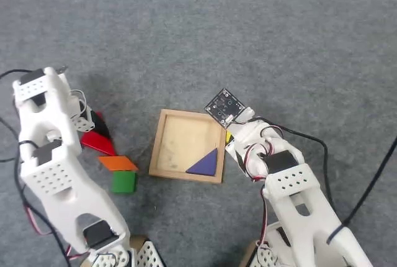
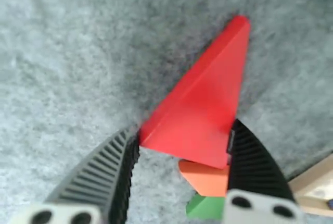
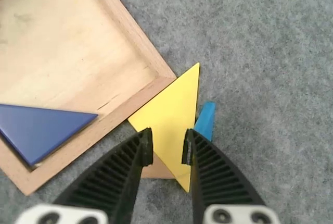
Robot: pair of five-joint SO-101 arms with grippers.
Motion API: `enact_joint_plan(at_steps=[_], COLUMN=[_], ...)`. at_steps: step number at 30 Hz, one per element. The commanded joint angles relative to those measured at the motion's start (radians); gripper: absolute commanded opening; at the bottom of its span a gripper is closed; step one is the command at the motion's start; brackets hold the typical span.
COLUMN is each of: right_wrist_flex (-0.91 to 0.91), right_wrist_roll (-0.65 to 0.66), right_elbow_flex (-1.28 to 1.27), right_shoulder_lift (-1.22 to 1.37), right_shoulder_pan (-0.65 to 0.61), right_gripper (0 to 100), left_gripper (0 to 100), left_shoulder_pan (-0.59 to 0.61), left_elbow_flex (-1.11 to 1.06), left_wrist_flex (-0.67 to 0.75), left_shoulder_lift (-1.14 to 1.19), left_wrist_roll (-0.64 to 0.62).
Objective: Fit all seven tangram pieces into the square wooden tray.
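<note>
1. The grey carpet is covering the whole table.
2. The left arm is standing at 9 o'clock of the high view, and the right arm at 5 o'clock.
3. The square wooden tray is lying in the middle, between the two arms.
4. The red wooden triangle is lying on the carpet at 9 o'clock from the tray, well apart from it. The left gripper is holding it, with one jaw touching each side.
5. The dark blue triangle is lying flat inside the tray, in its 5 o'clock corner.
6. The yellow triangle is lying at 3 o'clock from the tray, against the rim. The right gripper is hanging over it, its jaws narrow with a small gap.
7. The orange parallelogram is lying at 8 o'clock from the tray, touching the red triangle.
8. The green square is lying just beside it, at 6 o'clock.
9. The light blue piece is touching the yellow triangle on the side away from the tray.
</note>
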State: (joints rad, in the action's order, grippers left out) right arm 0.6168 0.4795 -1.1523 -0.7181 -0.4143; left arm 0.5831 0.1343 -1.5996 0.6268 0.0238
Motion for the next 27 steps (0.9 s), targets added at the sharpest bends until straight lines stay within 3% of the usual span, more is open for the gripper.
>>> enact_joint_plan(at_steps=[1,10,27], right_wrist_flex=[-0.024,-0.024,-0.024], right_wrist_roll=[0.011,0.011,0.011], right_elbow_flex=[0.014,0.014,0.014], right_shoulder_lift=[-0.045,-0.047,-0.053], right_shoulder_pan=[-0.007,-0.005,-0.001], right_gripper=[10.5,10.5,10.5], left_gripper=[21,13,13], left_shoulder_pan=[-0.028,-0.110,-0.276], left_elbow_flex=[-0.013,-0.012,0.085], left_wrist_flex=[-0.031,-0.084,-0.155], left_shoulder_lift=[-0.002,-0.006,-0.018], left_wrist_roll=[0.044,0.043,-0.084])
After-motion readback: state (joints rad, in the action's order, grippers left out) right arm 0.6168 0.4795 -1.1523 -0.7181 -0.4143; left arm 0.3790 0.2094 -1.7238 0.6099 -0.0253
